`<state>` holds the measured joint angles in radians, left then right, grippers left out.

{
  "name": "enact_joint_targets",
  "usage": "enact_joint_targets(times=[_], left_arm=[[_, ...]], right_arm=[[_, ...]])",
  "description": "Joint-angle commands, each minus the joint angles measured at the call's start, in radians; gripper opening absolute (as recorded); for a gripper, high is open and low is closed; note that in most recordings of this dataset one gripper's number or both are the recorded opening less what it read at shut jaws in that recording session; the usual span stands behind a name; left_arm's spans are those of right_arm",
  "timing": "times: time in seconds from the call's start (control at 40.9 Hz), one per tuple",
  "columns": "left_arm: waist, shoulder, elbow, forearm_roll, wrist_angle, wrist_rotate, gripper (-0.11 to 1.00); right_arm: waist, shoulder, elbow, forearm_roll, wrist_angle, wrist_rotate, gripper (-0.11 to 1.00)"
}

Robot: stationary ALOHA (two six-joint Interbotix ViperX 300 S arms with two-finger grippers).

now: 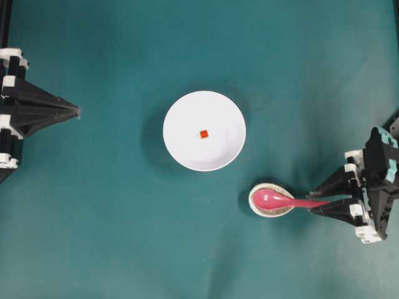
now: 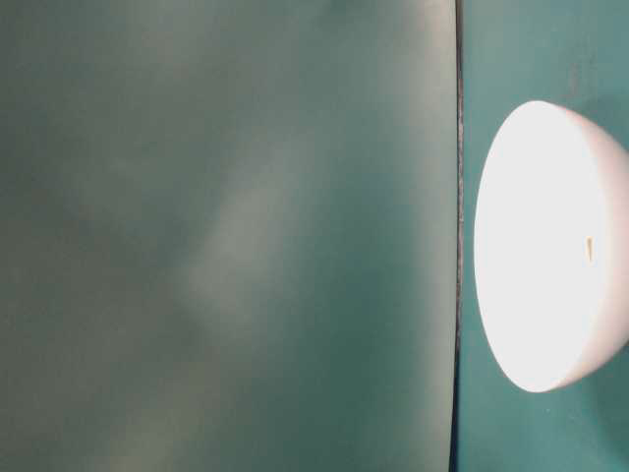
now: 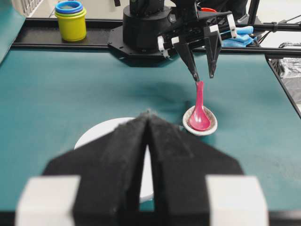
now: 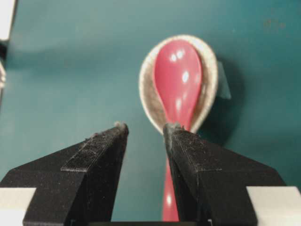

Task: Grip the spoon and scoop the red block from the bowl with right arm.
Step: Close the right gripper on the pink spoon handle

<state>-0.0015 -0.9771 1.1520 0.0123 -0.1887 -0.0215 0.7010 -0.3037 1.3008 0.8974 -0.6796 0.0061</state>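
Observation:
The white bowl sits mid-table with the tiny red block at its centre. To its lower right the pink-red spoon rests with its scoop in a small speckled dish and its handle pointing right. My right gripper is open, its fingers straddling the handle's end. In the right wrist view the spoon runs close under the right-hand finger, off-centre in the gripper, touching neither pad that I can see. My left gripper is shut and empty at the far left, well away from the bowl.
The left wrist view shows stacked yellow and blue cups and a blue cloth beyond the table's far black rail. The table-level view holds only the bowl against teal cloth.

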Motion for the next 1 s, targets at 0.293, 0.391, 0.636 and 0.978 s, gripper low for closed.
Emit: enact_joint_targets(times=[0.293, 0.391, 0.636, 0.978], left_arm=[[0.0, 0.008, -0.028, 0.002, -0.005, 0.0, 0.01], [-0.002, 0.009, -0.028, 0.002, -0.005, -0.002, 0.01], [0.0, 0.012, -0.026, 0.002, -0.005, -0.002, 0.01], [0.0, 0.012, -0.028, 0.0, -0.003, -0.002, 0.01]], right_arm=[[0.008, 0.08, -0.002, 0.0, 0.003, -0.048, 0.45], [0.006, 0.095, -0.005, 0.0, 0.003, -0.048, 0.45], [0.012, 0.12, -0.008, -0.003, 0.008, -0.054, 0.45], [0.029, 0.155, -0.011, -0.011, 0.052, -0.06, 0.45]])
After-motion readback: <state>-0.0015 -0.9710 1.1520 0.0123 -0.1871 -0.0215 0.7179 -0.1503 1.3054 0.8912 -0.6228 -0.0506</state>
